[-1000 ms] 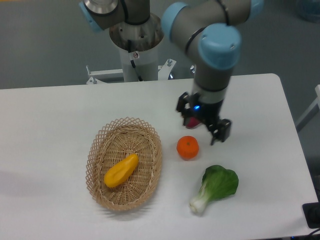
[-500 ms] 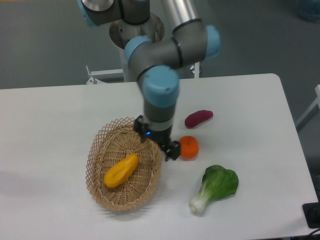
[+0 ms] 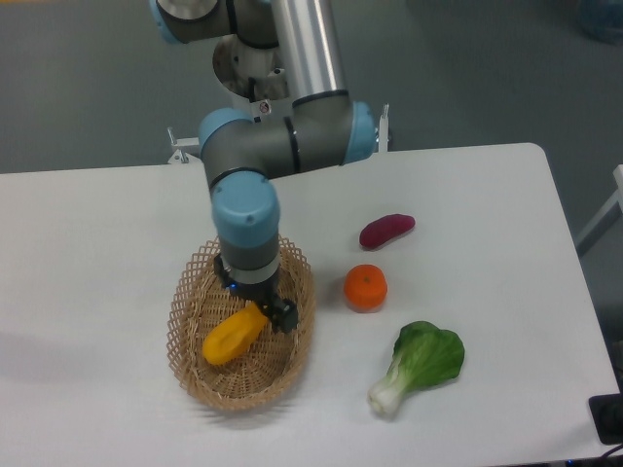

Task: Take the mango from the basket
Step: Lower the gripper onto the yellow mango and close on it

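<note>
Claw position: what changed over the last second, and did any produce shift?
The claw swung from near the sweet potato across to the basket, now over the mango's upper end. No grasp visible. Mango, orange, sweet potato and bok choy stayed put.
</note>
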### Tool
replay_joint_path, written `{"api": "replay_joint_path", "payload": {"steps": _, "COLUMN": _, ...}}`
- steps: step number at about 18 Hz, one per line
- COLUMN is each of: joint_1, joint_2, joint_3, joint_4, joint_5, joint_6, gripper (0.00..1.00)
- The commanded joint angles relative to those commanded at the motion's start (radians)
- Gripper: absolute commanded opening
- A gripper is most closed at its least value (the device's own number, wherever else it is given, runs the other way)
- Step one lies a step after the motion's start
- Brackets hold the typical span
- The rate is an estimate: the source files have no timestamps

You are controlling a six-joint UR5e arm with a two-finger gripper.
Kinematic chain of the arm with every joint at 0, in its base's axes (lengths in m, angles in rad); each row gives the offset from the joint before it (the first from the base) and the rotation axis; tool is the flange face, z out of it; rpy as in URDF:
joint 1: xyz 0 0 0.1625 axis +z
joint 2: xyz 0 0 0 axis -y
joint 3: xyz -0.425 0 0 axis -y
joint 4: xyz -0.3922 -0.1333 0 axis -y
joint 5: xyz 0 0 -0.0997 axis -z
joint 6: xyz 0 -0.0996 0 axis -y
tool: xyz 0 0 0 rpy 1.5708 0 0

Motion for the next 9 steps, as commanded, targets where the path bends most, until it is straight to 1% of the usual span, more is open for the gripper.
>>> {"api": "replay_joint_path", "payload": {"steps": 2, "joint_1": -0.005, "joint_2": -0.006, "joint_3": -0.017, "joint_4": 0.011, "joint_5": 0.002, "joint_6": -0.020, "gripper": 1.00}}
{"api": "replay_joint_path", "payload": {"steps": 3, "joint_1": -0.009, "joint_2": -0.009, "joint_3": -0.020, "joint_4": 0.027, "joint_5": 0.000, "joint_6": -0.040, "gripper": 1.00}}
{"api": "replay_joint_path", "payload": {"steps": 4, "joint_1": -0.012, "joint_2": -0.017, "joint_3": -0.020, "joint_4": 0.056, "joint_5": 0.002, "joint_6": -0.049, "gripper": 1.00}}
{"api": "replay_joint_path", "payload": {"steps": 5, "joint_1": -0.012, "joint_2": -0.020, "joint_3": -0.023, "joint_4": 0.066, "joint_5": 0.002, "joint_6": -0.049, "gripper": 1.00}}
{"api": "replay_joint_path", "payload": {"steps": 9, "joint_1": -0.017, "joint_2": -0.029, "joint_3": -0.029, "joint_4": 0.075, "joint_5": 0.002, "joint_6": -0.074, "gripper": 1.00}}
